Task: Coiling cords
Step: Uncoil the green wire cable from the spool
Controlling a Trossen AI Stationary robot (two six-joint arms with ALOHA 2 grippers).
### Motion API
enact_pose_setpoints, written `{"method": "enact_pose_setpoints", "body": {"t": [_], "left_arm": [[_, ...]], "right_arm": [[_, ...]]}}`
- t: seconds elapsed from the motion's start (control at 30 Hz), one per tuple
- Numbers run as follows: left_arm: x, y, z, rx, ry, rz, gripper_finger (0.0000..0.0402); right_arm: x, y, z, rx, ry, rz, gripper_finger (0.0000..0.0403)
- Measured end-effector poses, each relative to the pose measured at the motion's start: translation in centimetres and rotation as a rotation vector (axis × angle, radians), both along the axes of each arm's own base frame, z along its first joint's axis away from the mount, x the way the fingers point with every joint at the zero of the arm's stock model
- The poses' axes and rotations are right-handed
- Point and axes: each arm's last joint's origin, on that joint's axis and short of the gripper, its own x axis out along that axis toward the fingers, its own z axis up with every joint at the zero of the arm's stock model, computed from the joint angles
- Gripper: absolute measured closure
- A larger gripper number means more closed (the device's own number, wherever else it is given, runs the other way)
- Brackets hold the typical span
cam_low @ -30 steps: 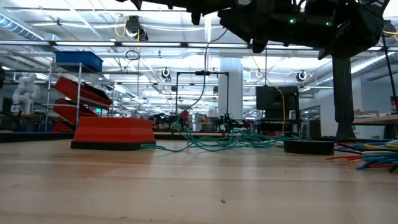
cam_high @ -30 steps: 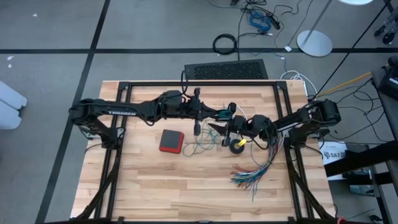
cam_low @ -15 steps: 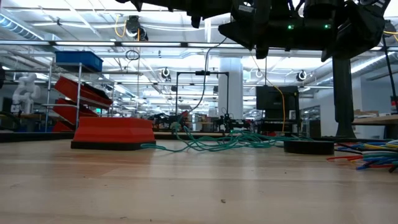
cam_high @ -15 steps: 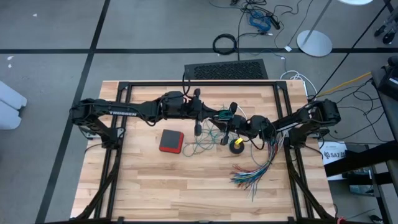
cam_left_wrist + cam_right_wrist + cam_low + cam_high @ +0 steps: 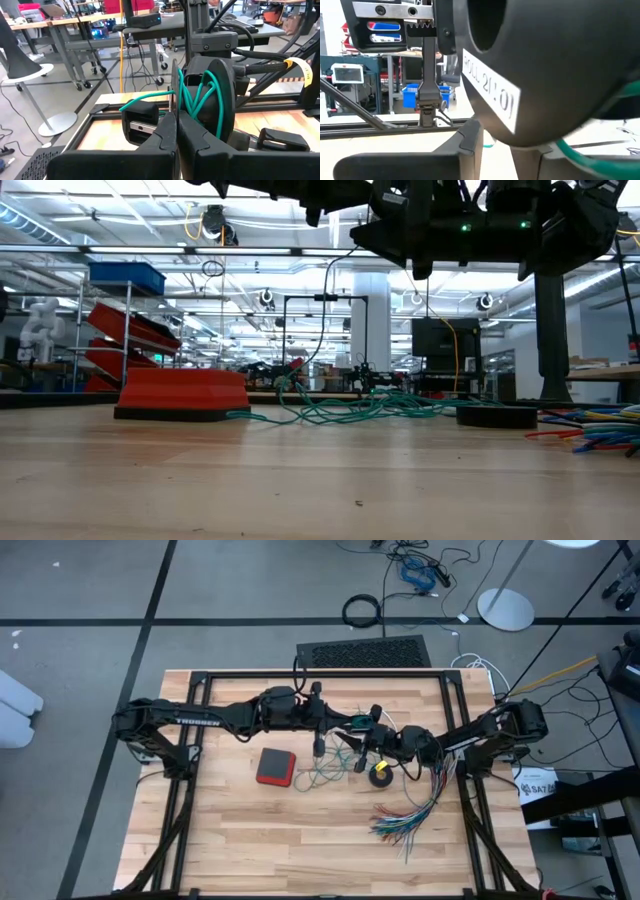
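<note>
A: Where is the teal-green cord?

B: Most of it lies in a loose tangle on the desk, between the red block and the small black ring. Several strands are looped around a black spool — it sits right in front of the left end effector.

A: And that end effector?

B: Fingers pressed together, with the black spool's thin rim rising at their tips. It hangs above the desk, just beside the right end effector.

A: Is the right one gripping?

B: It surrounds the labelled black spool — I cannot tell whether its fingers clamp it. The fanned multicoloured wires lie near the desk's right side.
</note>
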Motion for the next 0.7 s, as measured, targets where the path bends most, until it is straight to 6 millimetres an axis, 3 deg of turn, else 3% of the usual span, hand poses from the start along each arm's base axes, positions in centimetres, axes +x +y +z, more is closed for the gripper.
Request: {"method": "enact_pose_setpoints", "body": {"t": [0.23, 0.57, 0.7], "left_arm": [[-0.01, 0.04, -0.08, 0.002, 0.008, 0.012, 0.0402], [-0.06, 0.25, -0.29, 0.017, 0.032, 0.092, 0.0402], [-0.13, 0.64, -0.26, 0.034, 0.033, 0.16, 0.0402]], "right_arm": [[0.0, 0.0, 0.0, -0.002, 0.001, 0.001, 0.0364], [0.0, 0.0, -0.04, 0.009, 0.002, -0.004, 0.0371], [0.0, -0.13, -0.27, 0.039, 0.02, -0.048, 0.0397]]}}
